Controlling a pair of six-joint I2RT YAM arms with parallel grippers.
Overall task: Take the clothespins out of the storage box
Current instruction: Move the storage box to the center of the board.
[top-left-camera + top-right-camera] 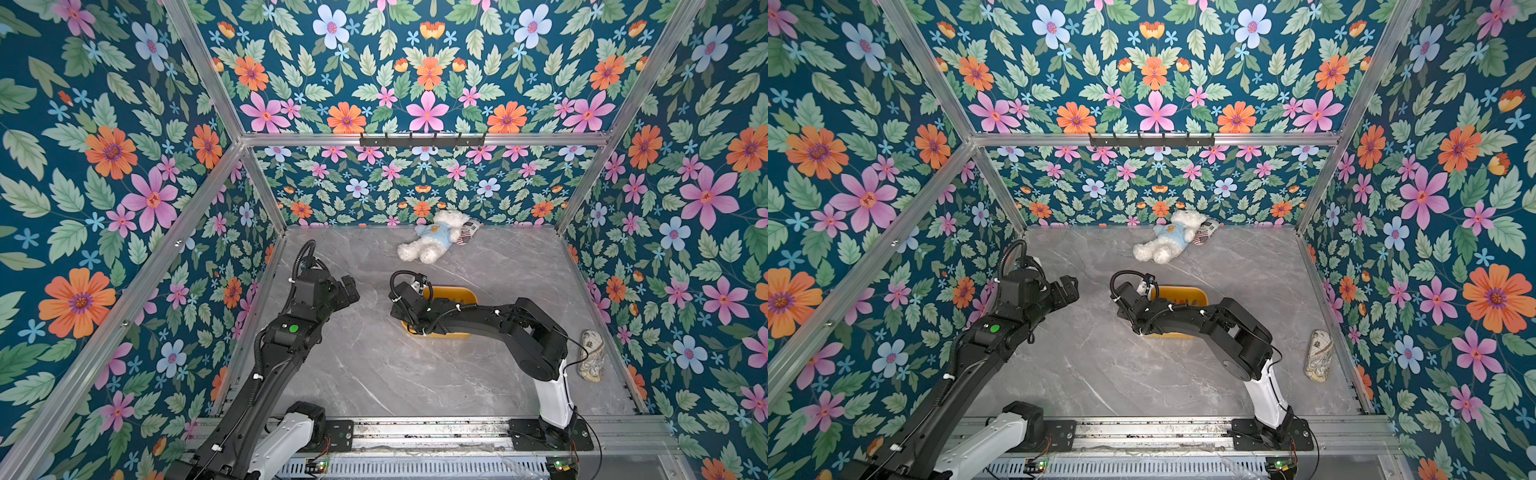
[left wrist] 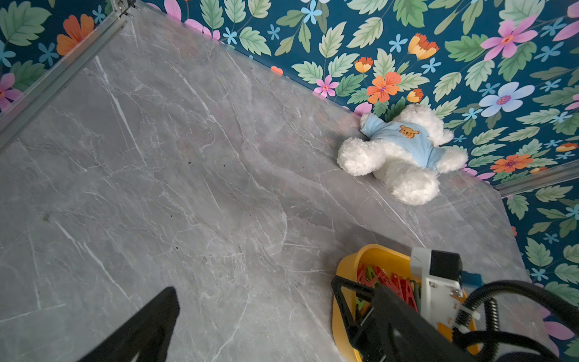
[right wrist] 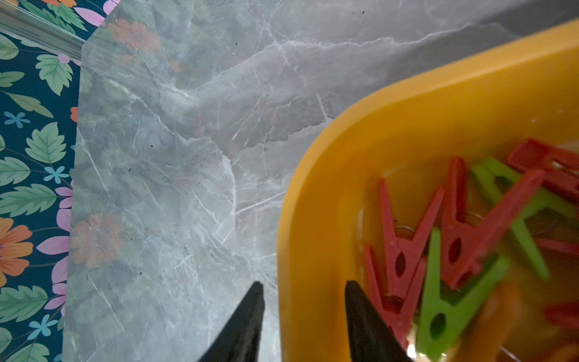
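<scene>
The yellow storage box point(image 1: 453, 297) point(image 1: 1183, 295) sits mid-table, partly under my right arm. Inside it lie red and green clothespins point(image 3: 401, 244), also seen in the left wrist view as a red heap point(image 2: 391, 282). My right gripper point(image 3: 304, 283) points down over the box's left end, astride its wall point(image 3: 329, 188). One finger is outside over the table, the other inside beside a red clothespin. Its jaws stand apart and hold nothing. My left gripper point(image 1: 351, 291) hovers open and empty to the left of the box, with one finger point(image 2: 163, 313) showing over bare table.
A white plush bear point(image 1: 432, 239) in a blue shirt lies at the back wall, with a patterned pouch point(image 1: 467, 230) just right of it. A patterned oblong case point(image 1: 591, 355) lies at the right edge. Floral walls and aluminium rails enclose the grey marble table point(image 1: 374, 374).
</scene>
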